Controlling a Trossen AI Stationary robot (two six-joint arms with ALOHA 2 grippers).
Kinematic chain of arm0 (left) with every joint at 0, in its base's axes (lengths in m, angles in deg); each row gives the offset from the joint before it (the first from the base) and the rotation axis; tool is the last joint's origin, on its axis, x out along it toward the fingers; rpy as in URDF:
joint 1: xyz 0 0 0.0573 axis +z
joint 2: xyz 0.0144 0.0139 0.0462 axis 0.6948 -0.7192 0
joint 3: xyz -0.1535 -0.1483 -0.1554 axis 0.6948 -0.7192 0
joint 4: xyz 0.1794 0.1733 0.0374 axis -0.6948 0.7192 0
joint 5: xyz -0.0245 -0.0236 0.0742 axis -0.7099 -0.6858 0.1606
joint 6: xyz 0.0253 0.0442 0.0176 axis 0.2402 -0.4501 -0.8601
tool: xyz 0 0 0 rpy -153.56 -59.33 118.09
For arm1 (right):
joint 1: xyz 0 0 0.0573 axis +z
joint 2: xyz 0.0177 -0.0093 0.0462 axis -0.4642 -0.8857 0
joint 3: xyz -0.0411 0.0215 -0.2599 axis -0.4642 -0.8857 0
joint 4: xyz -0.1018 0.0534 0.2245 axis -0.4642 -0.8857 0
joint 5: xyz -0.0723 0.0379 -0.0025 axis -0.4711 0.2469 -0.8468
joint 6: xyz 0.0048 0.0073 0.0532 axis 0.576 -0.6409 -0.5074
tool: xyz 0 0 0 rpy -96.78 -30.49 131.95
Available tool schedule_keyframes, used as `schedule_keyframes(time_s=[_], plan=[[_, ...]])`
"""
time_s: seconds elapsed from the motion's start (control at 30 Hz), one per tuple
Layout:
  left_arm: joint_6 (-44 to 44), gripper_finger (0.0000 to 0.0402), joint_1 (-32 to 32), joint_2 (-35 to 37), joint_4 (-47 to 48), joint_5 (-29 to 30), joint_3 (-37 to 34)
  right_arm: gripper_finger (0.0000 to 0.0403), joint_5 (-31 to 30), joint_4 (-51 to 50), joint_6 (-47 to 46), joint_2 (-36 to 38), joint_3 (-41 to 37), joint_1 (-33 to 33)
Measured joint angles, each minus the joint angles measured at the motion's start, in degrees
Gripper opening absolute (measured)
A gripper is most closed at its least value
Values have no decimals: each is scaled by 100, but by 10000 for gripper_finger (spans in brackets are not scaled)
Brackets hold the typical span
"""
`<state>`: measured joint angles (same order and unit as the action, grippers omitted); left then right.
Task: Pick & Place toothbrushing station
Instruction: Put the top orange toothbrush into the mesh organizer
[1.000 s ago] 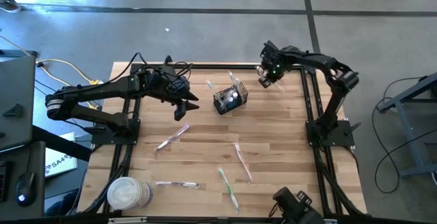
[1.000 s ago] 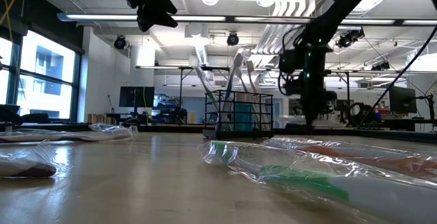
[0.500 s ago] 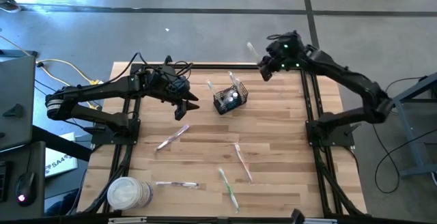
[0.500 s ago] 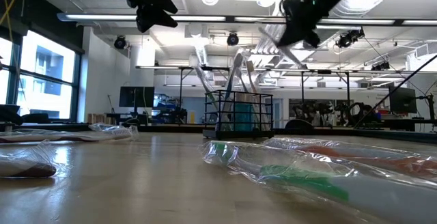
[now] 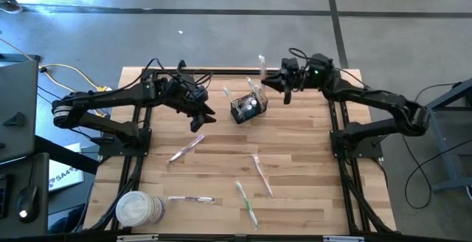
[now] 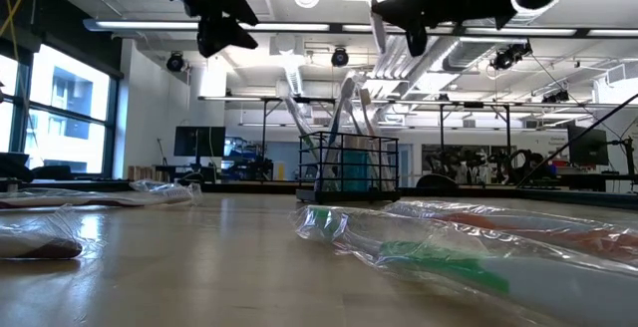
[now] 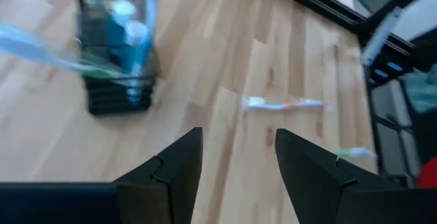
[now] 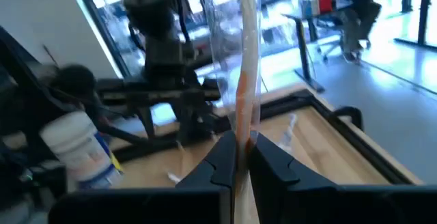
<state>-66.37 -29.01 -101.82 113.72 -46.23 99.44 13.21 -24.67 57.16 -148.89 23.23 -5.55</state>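
Note:
The toothbrushing station point(image 5: 247, 108), a small black wire basket with toothbrushes standing in it, sits on the wooden table near its far edge; it also shows in the low view point(image 6: 349, 167) and the left wrist view point(image 7: 113, 60). My right gripper point(image 5: 270, 84) hangs high just right of the basket, shut on a toothbrush in a clear wrapper point(image 5: 261, 66). My left gripper point(image 5: 199, 120) hovers open to the left of the basket, above the table, with nothing between its fingers point(image 7: 235, 149). My right gripper pinches the wrapped toothbrush's handle point(image 8: 240, 132) between its two fingers. The fingers lie level, coming from the table's right side, and hide the part behind them. The toothbrush sticks out past the fingertips, lifted clear of the table.
More wrapped toothbrushes lie on the table: one left of centre point(image 5: 186, 148), one at the near left point(image 5: 190, 198), two at the near middle point(image 5: 263, 174) point(image 5: 247, 201). A round white tub point(image 5: 139, 209) stands at the near left corner.
My right gripper has risen from the table near its far right corner with the wrapped toothbrush. It has tipped from pointing down to level and swung toward the basket. The toothbrush is lifted clear.

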Motion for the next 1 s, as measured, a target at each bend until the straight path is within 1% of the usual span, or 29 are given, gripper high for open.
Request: schedule_keyframes(time_s=[0.13, 0.27, 0.4, 0.5, 0.63, 0.73, 0.83, 0.9, 1.0], plan=[[-14, 184, -183, 9, -62, -60, 2, 12, 128, 812, -306, 239, -524, -61], [-20, 184, -282, 9, -73, -36, 2, 12, 124, 891, -254, 657, -795, -139], [-22, 184, -267, 9, -320, 43, 2, 12, 177, 909, -282, 813, -841, -9], [-60, 184, -267, 9, -925, 406, 2, 12, 126, 1165, -269, 820, -841, 259], [-78, 184, -264, 9, -2052, 1000, 2, 12, 113, 1481, -241, 784, -838, 558], [-267, 184, -264, 9, -2924, 1463, 2, 12, 84, 1490, -243, 763, -836, 711], [-665, 184, -264, -94, -3776, 1431, 10, 12, -53, 1488, -289, 763, -836, 851], [-899, 184, -264, -215, -4144, 1372, 11, 12, -161, 1467, -281, 763, -836, 951], [-935, 184, -266, -470, -4722, 1404, 9, 12, -233, 1469, -249, 763, -836, 1076]])
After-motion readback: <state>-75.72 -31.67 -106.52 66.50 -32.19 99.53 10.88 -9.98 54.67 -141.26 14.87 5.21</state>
